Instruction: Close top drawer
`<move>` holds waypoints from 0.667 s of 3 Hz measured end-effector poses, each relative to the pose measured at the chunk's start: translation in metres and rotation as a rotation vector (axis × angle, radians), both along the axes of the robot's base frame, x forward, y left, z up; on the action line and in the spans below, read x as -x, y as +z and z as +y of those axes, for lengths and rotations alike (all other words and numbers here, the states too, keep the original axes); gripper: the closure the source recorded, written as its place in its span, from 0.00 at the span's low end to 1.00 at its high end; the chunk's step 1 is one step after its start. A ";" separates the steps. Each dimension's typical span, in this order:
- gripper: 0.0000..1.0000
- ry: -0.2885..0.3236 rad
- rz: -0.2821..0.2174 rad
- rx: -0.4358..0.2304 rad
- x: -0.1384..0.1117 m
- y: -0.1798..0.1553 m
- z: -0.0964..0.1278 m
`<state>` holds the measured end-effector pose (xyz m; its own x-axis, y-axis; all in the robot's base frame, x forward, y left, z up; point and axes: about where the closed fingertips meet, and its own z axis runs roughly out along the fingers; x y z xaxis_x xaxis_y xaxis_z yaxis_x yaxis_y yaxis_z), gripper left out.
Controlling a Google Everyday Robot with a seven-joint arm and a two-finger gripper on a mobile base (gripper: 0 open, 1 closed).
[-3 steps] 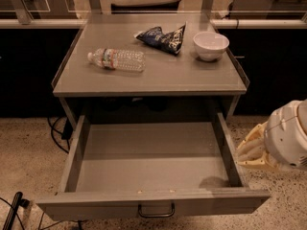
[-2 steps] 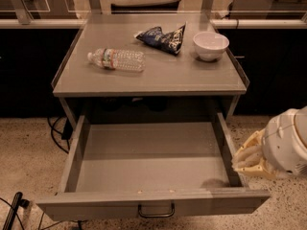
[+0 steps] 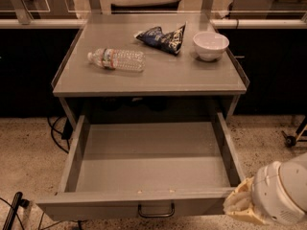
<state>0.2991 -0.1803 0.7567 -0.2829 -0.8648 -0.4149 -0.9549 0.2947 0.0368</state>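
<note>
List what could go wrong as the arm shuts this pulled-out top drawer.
The gripper sits by the right front corner of the top drawer, far from the central handle; a push there may skew and jam it. A hard slam could roll the water bottle lying on the tabletop.

Note for you, op: gripper [image 3: 238, 204] sits at lower-right corner of view. Colour pale cream/yellowish, surface lumpy, ridged, matte. Wrist housing [image 3: 284, 194] behind it is smooth, rounded, white, w/ one thin darker seam curving across the shell.
</note>
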 end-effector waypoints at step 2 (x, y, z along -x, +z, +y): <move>1.00 0.002 0.049 -0.096 0.005 -0.060 0.024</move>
<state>0.2938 -0.1563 0.6968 -0.3030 -0.8224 -0.4814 -0.9519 0.2854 0.1116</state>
